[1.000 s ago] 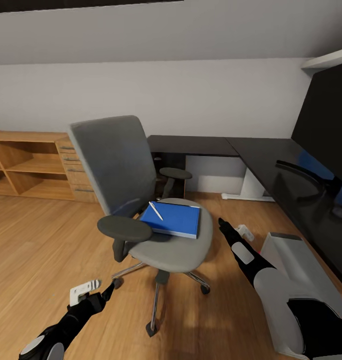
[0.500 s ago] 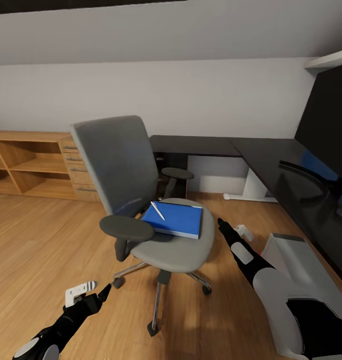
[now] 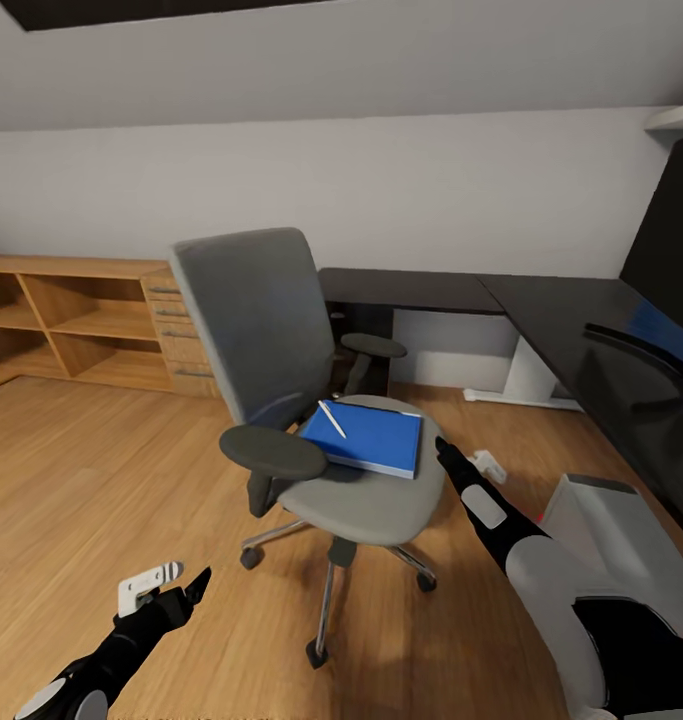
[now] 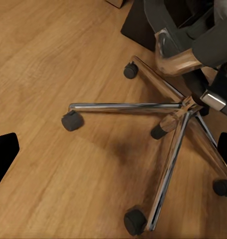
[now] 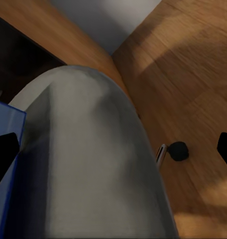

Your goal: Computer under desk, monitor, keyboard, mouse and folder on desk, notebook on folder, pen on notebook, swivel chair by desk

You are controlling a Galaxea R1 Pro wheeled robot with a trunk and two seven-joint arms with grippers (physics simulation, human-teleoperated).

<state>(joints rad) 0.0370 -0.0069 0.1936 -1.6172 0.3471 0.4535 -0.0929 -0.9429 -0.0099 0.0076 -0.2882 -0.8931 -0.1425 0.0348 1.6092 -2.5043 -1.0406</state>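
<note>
The flat bright-blue rectangular folder (image 3: 369, 440) lay on the grey seat of the swivel chair (image 3: 311, 400) at the centre of the head view, with the short white-silver pen (image 3: 332, 419) resting slantwise on its upper-left part. The folder's long axis ran across the frame, dropping slightly from upper left to lower right, its near-right corner pointing toward the right gripper (image 3: 449, 452).

That gripper hovered just beside the seat's right edge, with the folder lying to its left and slightly further up the frame. In the right wrist view its dark fingertips (image 5: 4, 152) stood wide apart at opposite frame edges, holding nothing, the seat and a blue edge of the folder between them.

The left gripper (image 3: 186, 590) sat low in the lower left, well apart from the folder and over the light wood floor (image 3: 91, 470); it too was spread and empty. The right arm was judged clearly nearer for the pick.

The black L-shaped desk (image 3: 561, 310) ran along the right. No brand, label or legible writing could be made out.
</note>
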